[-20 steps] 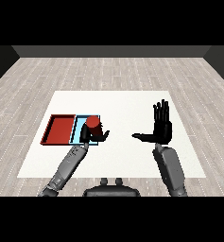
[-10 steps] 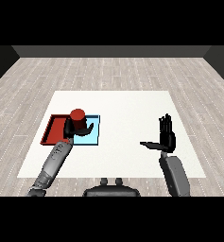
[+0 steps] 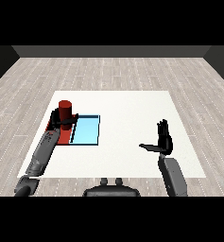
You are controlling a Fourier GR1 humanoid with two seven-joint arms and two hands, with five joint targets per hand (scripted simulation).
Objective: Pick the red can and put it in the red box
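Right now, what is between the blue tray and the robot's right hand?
Nothing but bare white table, as the head view shows. The light blue tray lies left; the right hand hangs open at right.

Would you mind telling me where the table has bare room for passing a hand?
The white table is bare between the light blue tray and the right hand, and along its far edge. It is crowded at the left: left hand, red can, red tray.
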